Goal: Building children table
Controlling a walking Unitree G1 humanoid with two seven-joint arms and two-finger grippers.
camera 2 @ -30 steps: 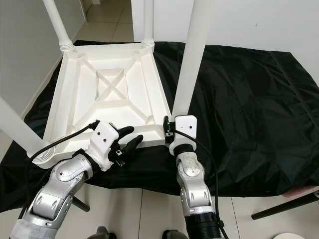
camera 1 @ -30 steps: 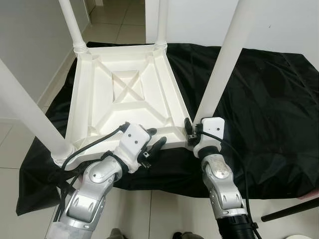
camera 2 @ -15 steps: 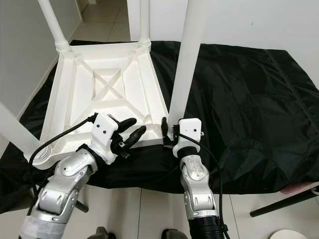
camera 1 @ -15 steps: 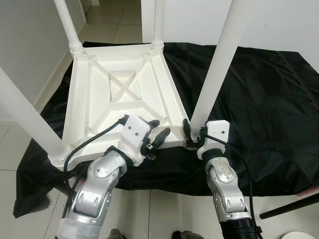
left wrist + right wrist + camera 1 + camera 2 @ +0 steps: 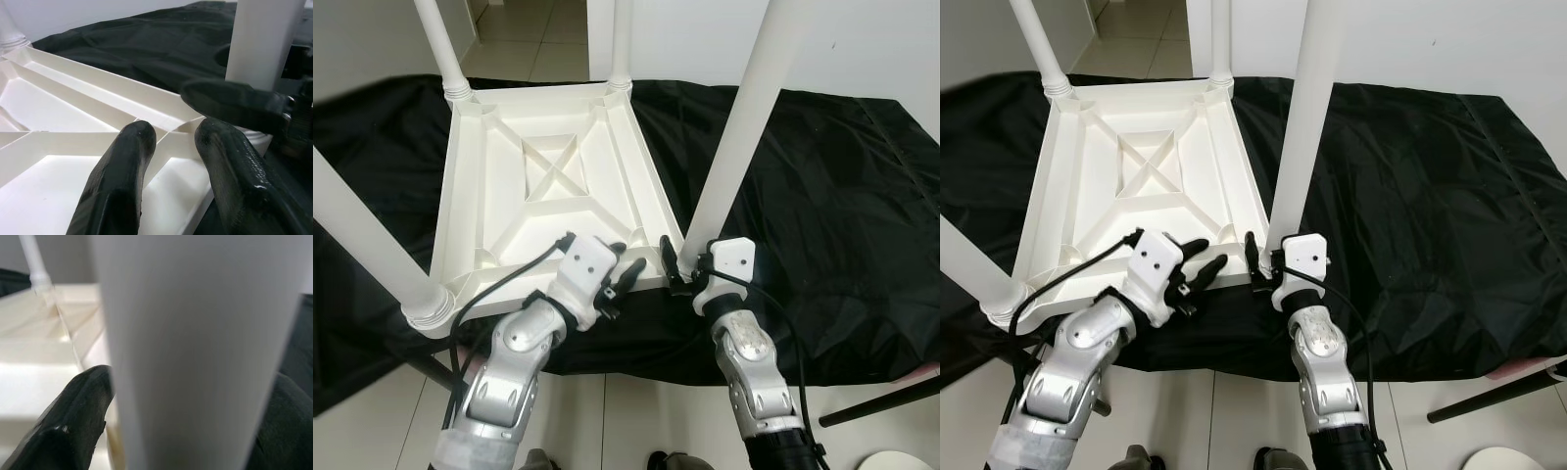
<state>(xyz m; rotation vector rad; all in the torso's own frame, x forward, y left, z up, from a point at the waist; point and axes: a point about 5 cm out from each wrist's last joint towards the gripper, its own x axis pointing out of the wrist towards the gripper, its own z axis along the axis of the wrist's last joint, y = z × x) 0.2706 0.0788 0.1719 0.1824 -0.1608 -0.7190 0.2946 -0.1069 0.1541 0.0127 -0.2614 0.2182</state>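
The right gripper (image 5: 677, 271) is set with its fingers (image 5: 80, 401) spread on either side of the near right leg (image 5: 736, 137), at its base; whether they press on it cannot be told. The left gripper (image 5: 625, 277) has its fingers (image 5: 122, 171) parted, holding nothing, over the near rim of the upturned children table (image 5: 548, 186), just beside that leg. The table lies top-down on a black sheet (image 5: 842, 196) over a work table, four legs fitted. It is judged light, stiff, smooth plastic, perhaps slippery; the legs are best gripped low, near the sockets.
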